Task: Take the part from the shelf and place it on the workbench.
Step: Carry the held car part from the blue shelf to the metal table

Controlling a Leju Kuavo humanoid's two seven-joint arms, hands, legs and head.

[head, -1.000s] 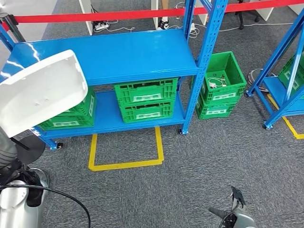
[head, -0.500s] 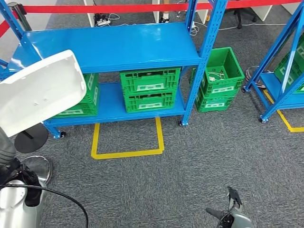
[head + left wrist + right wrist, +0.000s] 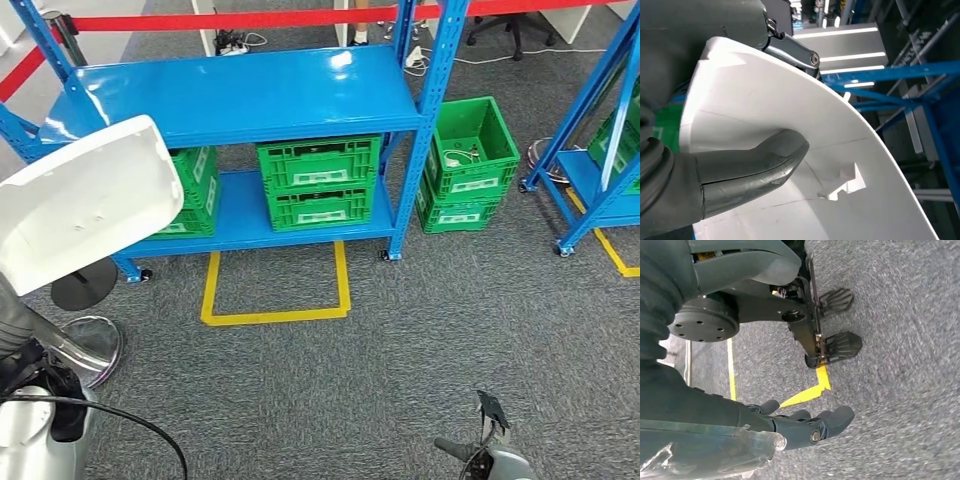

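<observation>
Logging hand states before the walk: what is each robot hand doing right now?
Left robot hand: holding the white part.
Right robot hand: open, hanging over the carpet, holding nothing.

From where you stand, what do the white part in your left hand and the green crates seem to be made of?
The white part looks like moulded plastic with a smooth, slightly glossy finish: a thin curved shell with a moulded notch, though painted metal cannot be excluded. The left hand holds it. The green crates look like matt injection-moulded plastic, judging by their ribbed, slotted walls.
</observation>
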